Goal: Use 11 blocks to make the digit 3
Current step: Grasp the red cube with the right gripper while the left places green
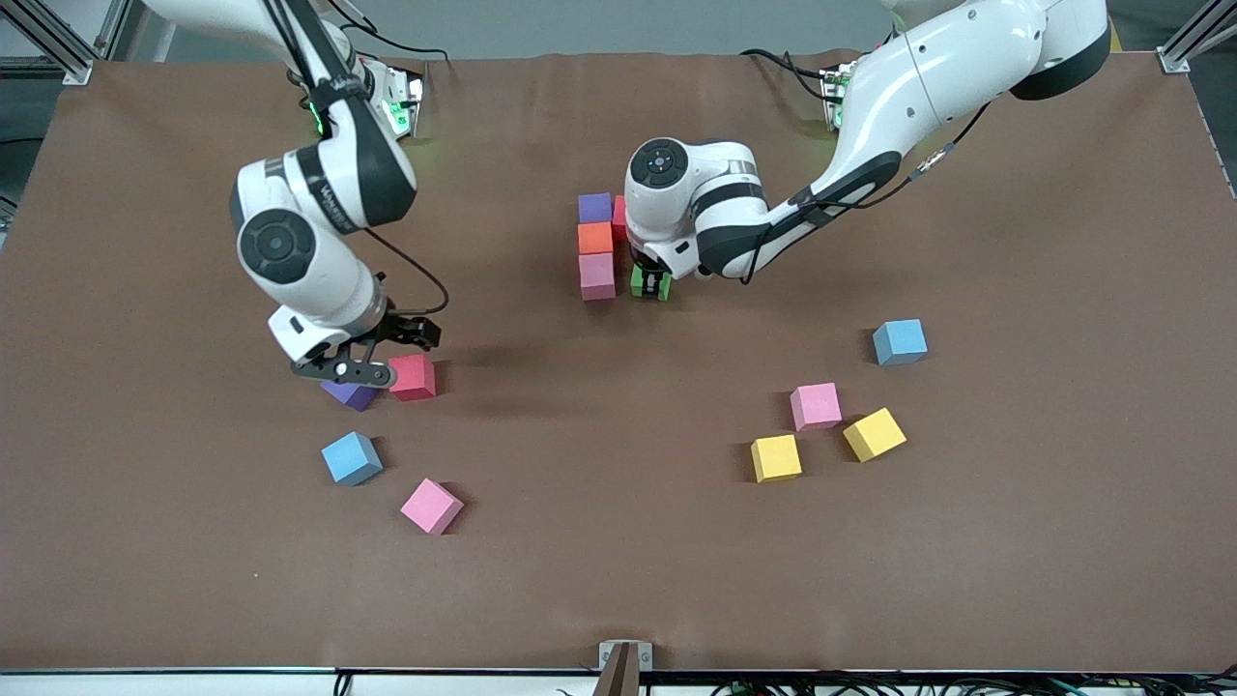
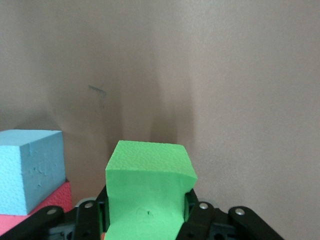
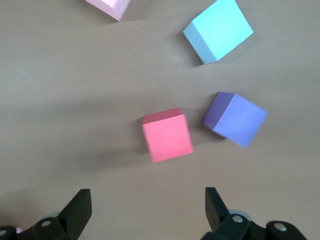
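Observation:
My left gripper (image 1: 650,286) is shut on a green block (image 1: 649,280) (image 2: 146,172), low beside the pink block (image 1: 597,275) that ends a column with the orange block (image 1: 595,237) and purple block (image 1: 594,207). A red block (image 1: 619,217) beside the column is mostly hidden by the arm. The left wrist view shows that red block (image 2: 47,207) with a light blue block (image 2: 30,170) against it. My right gripper (image 1: 377,354) (image 3: 146,197) hangs open over the table next to a red block (image 1: 413,377) (image 3: 167,136) and a purple block (image 1: 350,394) (image 3: 235,119).
Loose toward the right arm's end lie a light blue block (image 1: 352,457) (image 3: 218,30) and a pink block (image 1: 431,506). Toward the left arm's end lie a light blue block (image 1: 900,341), a pink block (image 1: 816,405) and two yellow blocks (image 1: 776,457) (image 1: 875,434).

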You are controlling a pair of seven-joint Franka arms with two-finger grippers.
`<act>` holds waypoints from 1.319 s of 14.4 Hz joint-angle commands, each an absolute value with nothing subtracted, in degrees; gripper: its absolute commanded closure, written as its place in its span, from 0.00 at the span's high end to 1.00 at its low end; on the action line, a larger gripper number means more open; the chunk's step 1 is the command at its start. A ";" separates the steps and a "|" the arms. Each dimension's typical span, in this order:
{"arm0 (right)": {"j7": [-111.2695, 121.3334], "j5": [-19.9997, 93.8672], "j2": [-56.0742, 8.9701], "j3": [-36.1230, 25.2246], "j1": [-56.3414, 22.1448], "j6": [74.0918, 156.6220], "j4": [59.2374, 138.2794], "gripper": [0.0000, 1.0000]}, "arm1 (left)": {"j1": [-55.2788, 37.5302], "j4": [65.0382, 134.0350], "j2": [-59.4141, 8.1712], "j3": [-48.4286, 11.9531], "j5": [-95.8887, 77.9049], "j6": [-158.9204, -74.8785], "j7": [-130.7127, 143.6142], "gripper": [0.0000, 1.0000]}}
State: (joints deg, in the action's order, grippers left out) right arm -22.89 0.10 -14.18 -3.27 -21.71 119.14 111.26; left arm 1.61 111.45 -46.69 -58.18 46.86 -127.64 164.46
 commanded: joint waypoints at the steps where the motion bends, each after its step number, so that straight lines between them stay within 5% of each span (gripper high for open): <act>1: -17.94 -0.26 -16.51 -2.02 -19.34 125.04 114.16 1.00 | -1.93 111.80 -46.32 -56.69 50.80 -128.85 188.35 0.23; 6: -17.58 0.00 -24.42 -1.93 -17.93 134.10 114.78 1.00 | -3.51 109.34 -47.55 -55.55 50.63 -129.20 188.53 0.24; 13: -17.40 0.00 -25.49 -1.93 -17.93 140.00 117.68 0.98 | -7.38 107.05 -47.90 -52.65 49.75 -129.55 188.61 0.25; 15: -17.40 0.00 -25.75 -1.93 -18.10 141.15 118.39 0.75 | -7.91 107.14 -48.08 -52.12 49.75 -129.73 188.61 0.25; 17: -17.58 0.09 -25.75 -1.58 -18.45 140.98 118.30 0.09 | -7.91 107.14 -48.25 -52.12 49.75 -129.73 188.61 0.25; 19: -17.84 0.17 -25.66 -1.06 -18.98 140.54 118.21 0.03 | -7.91 107.14 -48.25 -52.12 49.66 -129.64 188.61 0.26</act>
